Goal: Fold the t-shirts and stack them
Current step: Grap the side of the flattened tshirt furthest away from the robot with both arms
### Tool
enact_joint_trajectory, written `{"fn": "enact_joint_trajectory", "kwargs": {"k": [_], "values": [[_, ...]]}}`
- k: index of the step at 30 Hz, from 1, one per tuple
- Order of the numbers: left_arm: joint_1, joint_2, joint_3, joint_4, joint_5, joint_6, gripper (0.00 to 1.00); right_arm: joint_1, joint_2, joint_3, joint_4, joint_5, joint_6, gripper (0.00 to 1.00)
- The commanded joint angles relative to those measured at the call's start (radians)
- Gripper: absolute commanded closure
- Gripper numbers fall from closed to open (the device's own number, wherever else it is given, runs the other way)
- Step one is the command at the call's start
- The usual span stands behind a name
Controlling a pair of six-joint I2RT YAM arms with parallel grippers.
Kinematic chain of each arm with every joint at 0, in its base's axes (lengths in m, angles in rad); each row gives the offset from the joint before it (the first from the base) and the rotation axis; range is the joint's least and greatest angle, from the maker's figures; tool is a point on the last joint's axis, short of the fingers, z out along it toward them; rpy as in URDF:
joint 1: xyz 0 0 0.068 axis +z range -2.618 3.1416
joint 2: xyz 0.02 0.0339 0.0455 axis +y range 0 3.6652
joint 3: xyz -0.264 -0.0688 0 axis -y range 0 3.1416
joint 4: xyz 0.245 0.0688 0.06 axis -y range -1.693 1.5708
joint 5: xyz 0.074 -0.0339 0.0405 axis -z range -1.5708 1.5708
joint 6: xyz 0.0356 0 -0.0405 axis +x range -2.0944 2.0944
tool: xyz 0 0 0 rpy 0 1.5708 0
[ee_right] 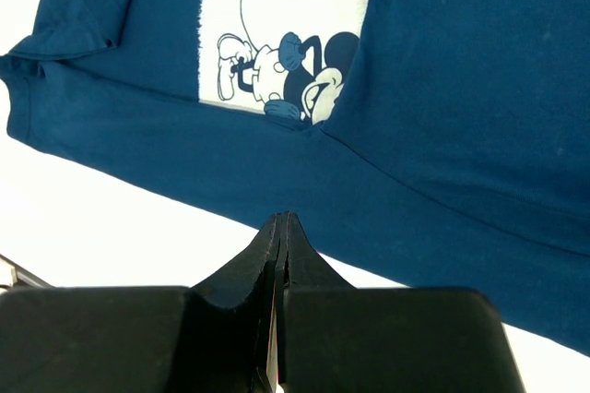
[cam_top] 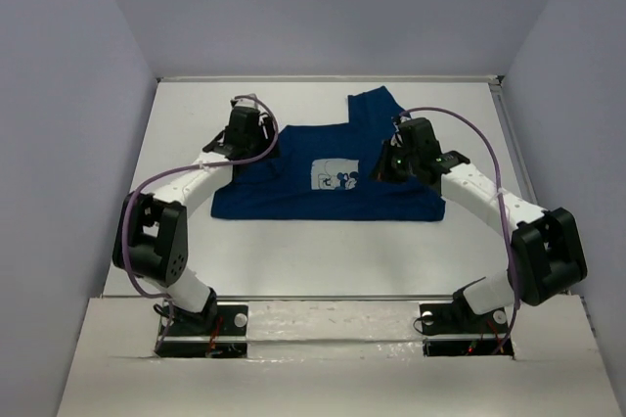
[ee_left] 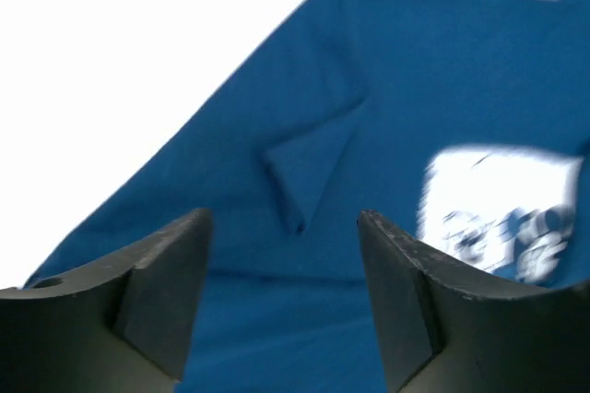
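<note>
A dark royal-blue t-shirt (cam_top: 323, 200) lies partly folded on the white table, one sleeve (cam_top: 377, 104) sticking out at the far side. Its white chest print (cam_top: 333, 177) faces up. My left gripper (cam_top: 256, 146) hovers over the shirt's left part. In the left wrist view the left gripper (ee_left: 284, 216) is open and empty above blue cloth (ee_left: 442, 79) with a small folded crease (ee_left: 309, 172). My right gripper (cam_top: 386, 168) is over the shirt's right part. In the right wrist view the right gripper (ee_right: 284, 218) is shut and empty above the shirt's edge (ee_right: 461, 89), near the print (ee_right: 277, 42).
The white table (cam_top: 293, 260) is bounded by pale walls at the left, right and back. A shiny metal strip (cam_top: 333, 324) runs along the near edge between the two arm bases.
</note>
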Motion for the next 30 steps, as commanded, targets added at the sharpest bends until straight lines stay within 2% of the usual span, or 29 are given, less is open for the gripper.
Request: {"fn": "enact_joint_trajectory", "kwargs": {"k": [1, 9, 15, 25, 30], "values": [[0.007, 0.044, 0.111, -0.001, 0.065, -0.055, 0.39, 0.007, -0.012, 0.023, 0.014, 0.002, -0.008, 0.99], [0.039, 0.197, 0.13, 0.055, 0.184, -0.081, 0.52, 0.007, -0.056, -0.009, 0.005, 0.011, -0.004, 0.99], [0.039, 0.27, 0.188, 0.039, 0.191, -0.061, 0.52, 0.007, -0.075, -0.032, 0.009, 0.005, 0.012, 0.99], [0.058, 0.256, 0.154, 0.055, 0.109, -0.058, 0.52, 0.007, -0.079, -0.043, 0.005, 0.006, 0.016, 0.99], [0.058, 0.303, 0.188, 0.033, 0.064, -0.038, 0.52, 0.007, -0.073, -0.037, 0.003, 0.003, 0.015, 0.99]]}}
